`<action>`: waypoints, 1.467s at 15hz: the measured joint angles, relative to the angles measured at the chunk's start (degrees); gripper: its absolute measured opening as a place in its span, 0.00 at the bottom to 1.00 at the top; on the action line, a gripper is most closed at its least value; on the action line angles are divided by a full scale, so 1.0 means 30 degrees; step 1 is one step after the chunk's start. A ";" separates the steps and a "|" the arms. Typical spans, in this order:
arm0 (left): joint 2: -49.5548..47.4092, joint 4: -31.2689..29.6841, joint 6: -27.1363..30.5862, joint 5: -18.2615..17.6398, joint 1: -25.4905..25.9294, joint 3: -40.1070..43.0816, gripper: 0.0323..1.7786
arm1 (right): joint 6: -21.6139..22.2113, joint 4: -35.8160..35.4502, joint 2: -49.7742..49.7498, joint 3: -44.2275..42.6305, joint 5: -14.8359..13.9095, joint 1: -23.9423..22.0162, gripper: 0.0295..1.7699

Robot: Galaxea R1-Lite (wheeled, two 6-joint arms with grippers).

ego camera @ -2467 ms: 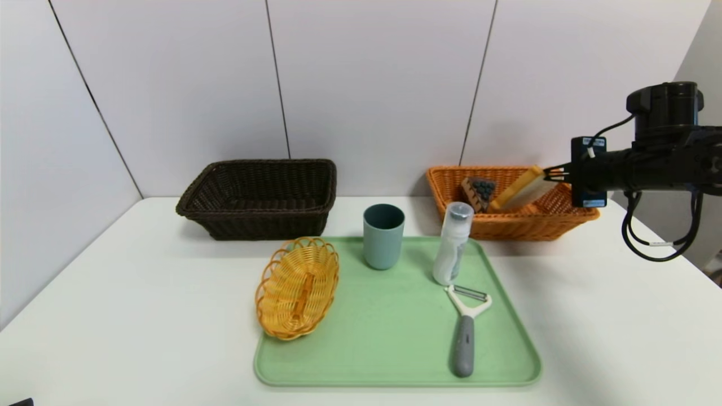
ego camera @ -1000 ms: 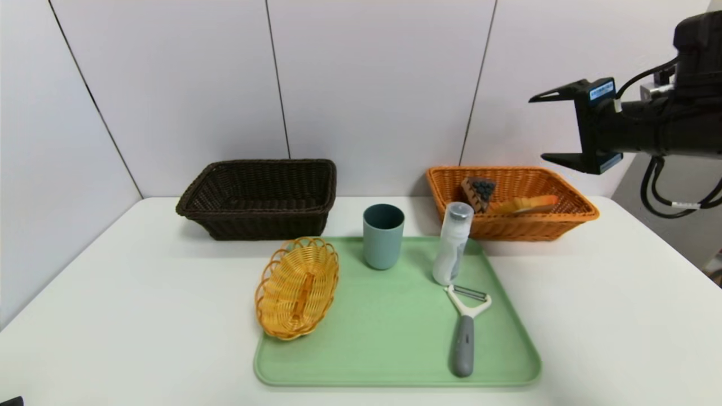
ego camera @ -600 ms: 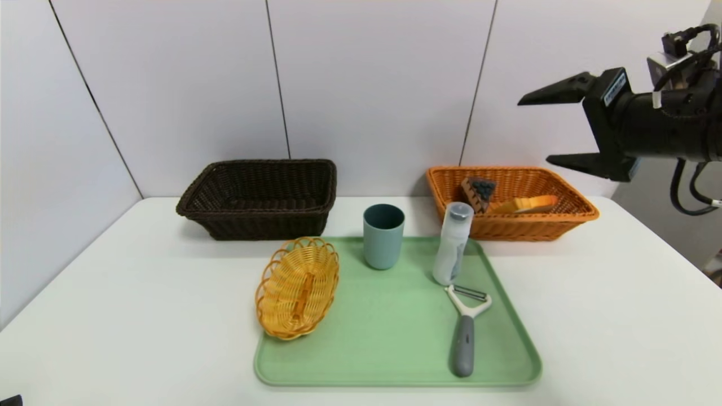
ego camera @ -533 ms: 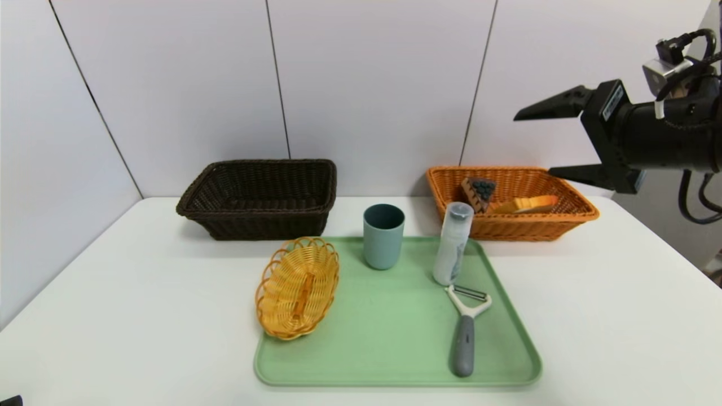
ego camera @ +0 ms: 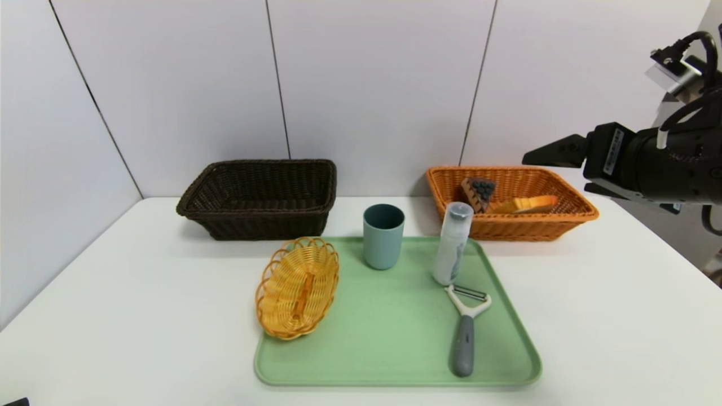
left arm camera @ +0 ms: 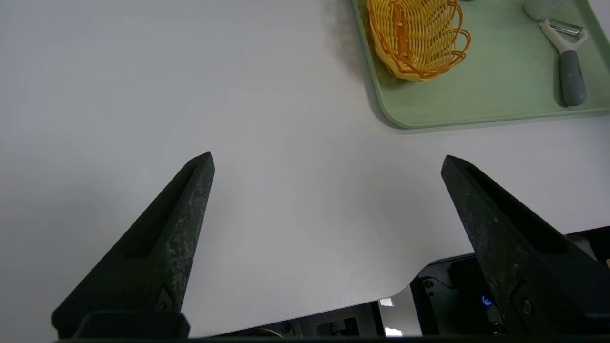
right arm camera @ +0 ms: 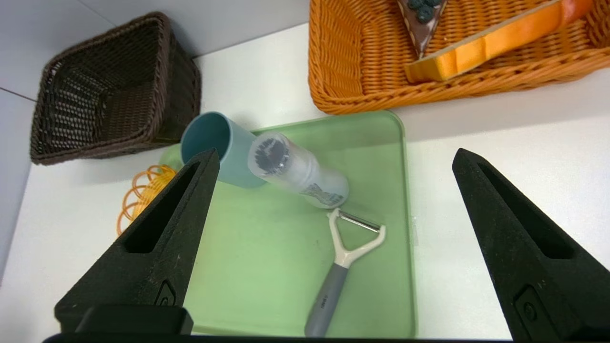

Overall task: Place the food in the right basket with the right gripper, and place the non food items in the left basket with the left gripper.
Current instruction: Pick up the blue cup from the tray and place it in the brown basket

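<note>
The right gripper's (right arm camera: 336, 159) jaws stand wide and hold nothing, near the orange basket (ego camera: 536, 230) with cake (ego camera: 479, 193) and bread (ego camera: 524, 204). The left gripper's (left arm camera: 328, 162) jaws gape over bare surface (left arm camera: 310, 200). On the tray (ego camera: 395, 379), the bottle (ego camera: 453, 245) looks slick, best pinched mid-body; the cup (ego camera: 383, 239) light, stiff; the peeler (ego camera: 465, 344) wants its handle; the wicker basket (ego camera: 298, 290) may flex, so take its rim.

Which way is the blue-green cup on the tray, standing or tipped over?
Standing: the cup rests on its base, open mouth facing up.
</note>
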 joint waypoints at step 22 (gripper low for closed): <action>0.0581 -0.0073 -0.0370 0.0028 0.0000 0.0110 0.95 | -0.7542 -1.6478 -0.1130 1.4840 -0.1040 0.2844 0.96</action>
